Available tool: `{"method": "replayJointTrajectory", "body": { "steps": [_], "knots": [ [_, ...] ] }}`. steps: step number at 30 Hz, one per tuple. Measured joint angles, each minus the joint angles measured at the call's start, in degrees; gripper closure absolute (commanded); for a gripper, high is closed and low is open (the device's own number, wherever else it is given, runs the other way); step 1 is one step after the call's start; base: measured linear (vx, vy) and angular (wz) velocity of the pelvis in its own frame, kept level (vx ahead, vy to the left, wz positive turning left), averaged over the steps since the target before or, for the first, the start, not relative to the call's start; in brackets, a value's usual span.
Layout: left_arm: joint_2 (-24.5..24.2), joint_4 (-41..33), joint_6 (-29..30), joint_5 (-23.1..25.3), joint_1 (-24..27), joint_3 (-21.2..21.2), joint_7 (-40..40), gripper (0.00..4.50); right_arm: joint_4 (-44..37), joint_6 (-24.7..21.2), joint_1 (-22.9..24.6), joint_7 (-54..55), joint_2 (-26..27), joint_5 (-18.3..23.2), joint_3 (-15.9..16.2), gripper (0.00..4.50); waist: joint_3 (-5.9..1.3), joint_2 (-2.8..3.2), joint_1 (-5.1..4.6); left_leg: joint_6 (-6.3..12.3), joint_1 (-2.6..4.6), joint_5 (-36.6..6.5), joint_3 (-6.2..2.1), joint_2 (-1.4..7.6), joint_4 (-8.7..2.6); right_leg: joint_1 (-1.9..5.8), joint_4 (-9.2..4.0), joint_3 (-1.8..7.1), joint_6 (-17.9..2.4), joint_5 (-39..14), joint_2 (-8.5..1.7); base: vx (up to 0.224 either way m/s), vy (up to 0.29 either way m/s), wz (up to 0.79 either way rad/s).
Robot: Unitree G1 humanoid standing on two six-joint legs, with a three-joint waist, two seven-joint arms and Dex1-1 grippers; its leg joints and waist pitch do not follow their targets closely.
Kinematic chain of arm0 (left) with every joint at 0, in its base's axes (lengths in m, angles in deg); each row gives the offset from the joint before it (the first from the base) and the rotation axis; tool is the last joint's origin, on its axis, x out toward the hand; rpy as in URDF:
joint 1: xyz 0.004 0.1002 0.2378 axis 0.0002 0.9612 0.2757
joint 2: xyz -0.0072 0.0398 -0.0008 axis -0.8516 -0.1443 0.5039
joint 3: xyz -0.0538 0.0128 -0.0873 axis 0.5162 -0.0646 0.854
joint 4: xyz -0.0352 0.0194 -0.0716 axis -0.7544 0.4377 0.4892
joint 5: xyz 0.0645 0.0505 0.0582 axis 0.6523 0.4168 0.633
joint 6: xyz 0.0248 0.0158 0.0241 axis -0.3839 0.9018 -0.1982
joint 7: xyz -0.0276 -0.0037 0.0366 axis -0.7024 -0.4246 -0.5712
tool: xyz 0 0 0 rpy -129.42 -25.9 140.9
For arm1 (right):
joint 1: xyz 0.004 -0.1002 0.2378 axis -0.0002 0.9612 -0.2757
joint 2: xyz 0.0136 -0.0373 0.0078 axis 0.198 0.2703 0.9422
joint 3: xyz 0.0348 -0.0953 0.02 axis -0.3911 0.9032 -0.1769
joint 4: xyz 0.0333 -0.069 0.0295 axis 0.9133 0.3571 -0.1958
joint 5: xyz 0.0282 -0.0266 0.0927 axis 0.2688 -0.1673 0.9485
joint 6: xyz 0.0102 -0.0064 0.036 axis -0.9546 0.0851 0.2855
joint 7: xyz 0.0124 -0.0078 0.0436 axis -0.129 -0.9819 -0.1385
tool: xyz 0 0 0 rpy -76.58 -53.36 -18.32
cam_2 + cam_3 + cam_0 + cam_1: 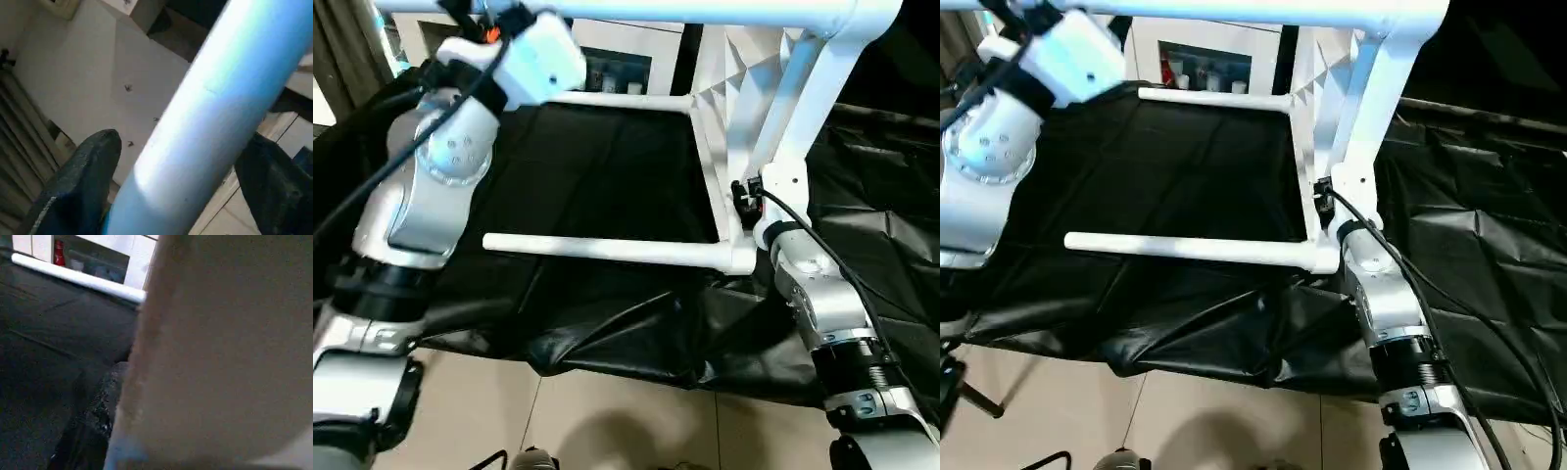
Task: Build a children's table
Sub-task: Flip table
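a: where does the children's table (729,117) sit?

b: tipped on its side on the black-draped bench (587,176), tabletop on edge at the robot's right, ribbed underside facing left.

a: leg axes?

b: three run level, pointing away from the tabletop toward the robot's left. two lower legs lie just over the cloth: near leg (607,251), far leg (617,99), roughly parallel. an upper leg (705,10) crosses the top of the head views. a slanted upper leg (803,108) comes down toward the right arm.

a: left claw (181,166)?

b: raised at the upper leg. wrist view shows that leg lying between the two black fingers (83,181), one each side, fingers spread. whether they press the tube, cannot tell.

a: right claw (744,196)?

b: at the tabletop's near edge, by the slanted leg. wrist view has a white part close up beside one dark finger (93,421); clenched or released, cannot tell.

a: background?

b: white glass-door cabinet (617,59) behind the bench.
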Motion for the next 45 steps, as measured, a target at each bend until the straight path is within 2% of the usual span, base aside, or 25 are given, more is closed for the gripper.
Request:
{"method": "replayJointTrajectory", "body": {
  "steps": [1,3,11,17,19,22,24,27,31,36,38,39,43,45],
  "knots": [
    [0.01,-0.14,0.08,-0.18,-0.01,0.07,-0.01,1.06,0.00,0.00,0.00,-0.01,0.00,0.00,-0.06,2.34,0.01,0.02,0.00,0.00,0.01,0.00,0.00,0.00,0.00,0.00,0.00,0.00,0.00,0.00,0.00,0.000,0.000,0.00],
    [1.03,-0.63,1.07,-0.64,0.13,0.23,-0.51,1.19,0.00,0.00,0.00,-0.05,-0.10,0.00,-0.44,2.34,0.09,0.15,0.00,0.00,0.01,0.00,0.01,-0.01,0.01,0.01,0.00,0.02,0.00,0.00,-0.01,0.000,0.000,0.00],
    [2.46,-1.74,3.73,-0.77,1.22,0.90,-0.68,1.48,-0.29,0.87,-0.01,-1.04,-1.27,-0.02,-0.62,2.39,0.31,1.23,0.13,0.01,0.01,0.00,0.02,-0.03,-0.02,0.02,0.00,0.02,0.00,0.00,-0.05,0.000,0.000,0.00],
    [5.43,-3.96,8.01,-3.46,1.69,4.91,-1.03,1.51,-3.19,0.86,-2.73,-5.18,-6.63,0.00,-1.03,2.42,0.41,2.00,0.12,0.18,-0.03,0.11,0.17,-0.07,-0.10,-0.11,0.00,0.10,0.02,-0.04,-0.10,0.000,0.000,0.00],
    [7.62,-5.37,9.86,-5.77,2.31,7.19,-0.84,1.51,-3.42,0.80,-5.88,-8.23,-11.08,-0.03,-1.17,2.44,0.42,2.29,0.36,0.28,-0.09,0.16,0.24,-0.10,-0.14,-0.16,0.00,0.10,0.03,-0.04,-0.19,0.000,0.000,0.00],
    [9.73,-6.48,12.51,-10.10,2.42,11.33,0.05,1.51,-5.79,1.64,-9.87,-12.03,-16.33,-0.74,-1.56,2.46,0.38,2.23,0.74,0.37,0.04,0.22,0.27,-0.07,-0.23,-0.05,0.01,0.04,0.04,-0.11,-0.17,0.000,0.000,0.00],
    [12.07,-7.24,14.37,-12.68,3.27,13.76,0.52,1.52,-6.62,1.81,-12.43,-14.89,-19.75,-1.40,-1.49,2.49,0.39,2.07,0.98,0.45,0.03,0.27,0.28,-0.08,-0.20,0.00,0.01,0.04,0.05,-0.11,-0.20,0.000,0.000,0.00],
    [14.68,-9.15,17.32,-16.39,4.91,16.08,0.94,1.53,-7.74,1.67,-16.16,-19.27,-24.49,-2.90,-1.38,2.53,0.36,1.24,1.48,0.50,0.08,0.30,0.28,-0.07,-0.15,0.11,0.01,-0.02,0.08,-0.13,-0.24,0.000,0.000,0.00],
    [16.96,-12.19,19.93,-18.54,8.36,16.97,0.91,1.61,-7.95,1.28,-19.12,-22.86,-28.00,-4.57,0.15,2.55,0.19,0.42,1.51,0.55,0.08,0.27,0.28,-0.04,0.03,0.33,-0.02,0.00,0.30,-0.25,-0.33,0.000,0.000,0.00],
    [19.29,-14.70,22.59,-20.41,13.14,17.57,0.90,1.81,-7.98,0.39,-22.92,-27.49,-30.99,-7.12,2.55,2.56,-0.48,-0.82,1.28,0.59,0.16,0.25,0.28,-0.06,0.05,0.50,-0.05,-0.06,0.58,-0.40,-0.52,0.000,0.000,0.00],
    [20.64,-14.93,23.49,-21.47,15.04,17.66,0.99,1.91,-7.95,0.76,-24.71,-29.40,-32.09,-8.41,3.27,2.57,-0.75,-1.50,1.15,0.60,0.19,0.24,0.25,-0.06,0.07,0.59,-0.05,-0.10,0.68,-0.46,-0.54,0.000,0.000,0.00],
    [21.09,-14.88,24.45,-21.98,16.07,17.73,1.00,1.91,-7.82,1.10,-25.52,-30.16,-32.29,-9.15,3.63,2.57,-0.85,-2.02,1.08,0.60,0.18,0.24,0.19,-0.05,0.10,0.60,-0.05,-0.15,0.69,-0.47,-0.53,0.000,0.000,0.00],
    [22.11,-13.59,25.43,-22.52,19.71,16.67,1.02,2.13,-6.20,2.46,-28.64,-32.68,-32.93,-10.69,5.57,2.60,-0.65,-3.30,0.35,0.61,-0.05,0.22,-0.14,-0.04,0.19,0.53,-0.61,-0.60,0.70,-0.47,-0.48,0.000,0.000,0.00],
    [22.30,-12.66,26.08,-22.60,20.34,16.14,1.02,2.20,-5.39,3.40,-29.50,-33.55,-33.11,-11.18,6.27,2.60,-0.65,-3.57,0.10,0.61,-0.37,0.23,-0.45,0.05,0.20,0.76,-1.30,-1.24,0.70,-0.46,-0.52,0.000,0.000,0.00]
  ]
}}
